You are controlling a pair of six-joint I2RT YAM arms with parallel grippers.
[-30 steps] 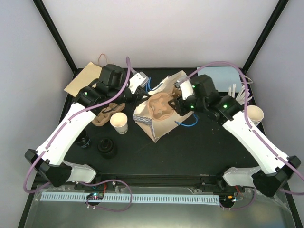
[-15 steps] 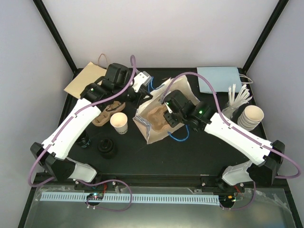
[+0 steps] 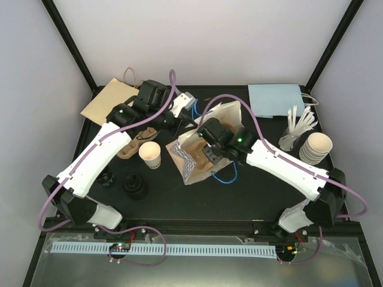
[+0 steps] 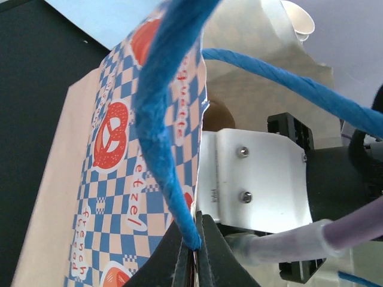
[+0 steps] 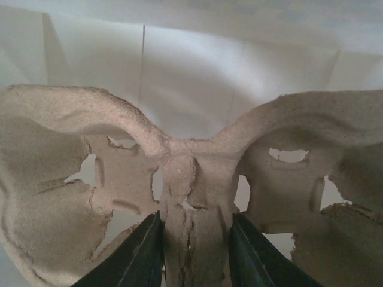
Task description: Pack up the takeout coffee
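— Right gripper (image 3: pixel 207 152), seen from above: where is it?
— Down in the mouth of the paper bag (image 3: pixel 190 164), which stands open mid-table; its jaws are hidden from up here. Left gripper (image 3: pixel 178 119) sits at the bag's far rim.
— What's outside the bag?
— One paper cup (image 3: pixel 149 154) stands just left of it, beside a spare pulp carrier (image 3: pixel 135 144), with two dark lids (image 3: pixel 134 186) nearer the arm bases. No cup is packed, so I'd call this early: the carrier goes in first, the coffee is left to do.
— Left wrist view?
— Its fingers are pinched tight on the blue handle (image 4: pixel 161 119), lifting the pretzel-print wall so the mouth gapes.
— Right wrist view?
— Both fingers (image 5: pixel 142 254) clamp the centre rib of the cup carrier (image 5: pixel 191 179). Its two pockets are empty. White bag lining lies behind, so the carrier is inside the bag, though I can't tell whether it touches bottom
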